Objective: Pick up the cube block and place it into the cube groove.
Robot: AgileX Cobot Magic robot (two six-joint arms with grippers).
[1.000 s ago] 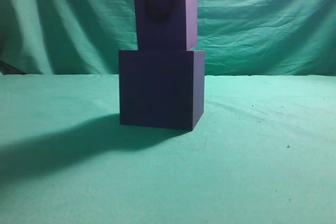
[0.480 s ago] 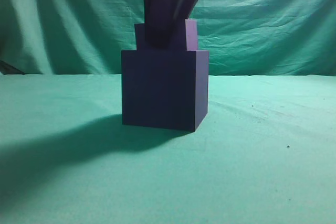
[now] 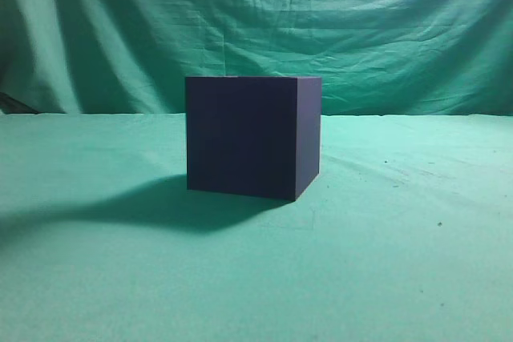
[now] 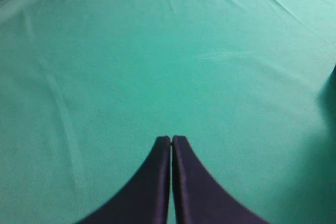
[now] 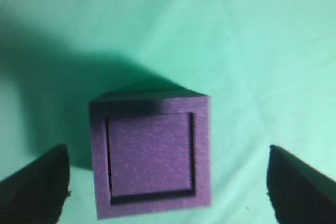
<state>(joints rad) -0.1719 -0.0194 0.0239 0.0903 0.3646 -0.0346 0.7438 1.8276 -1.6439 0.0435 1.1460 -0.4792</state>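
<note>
Only overhead — cube block (image 5: 149,153) flush inside cube groove (image 5: 100,156), right end effector (image 5: 168,182) spread apart, left end effector (image 4: 171,141) pressed together.

You can see the cube groove (image 3: 252,135), a big dark purple box, sitting upright on the green cloth. From above, the cube block (image 5: 149,153) sits down inside it, its lighter purple top framed by the box's rim.
</note>
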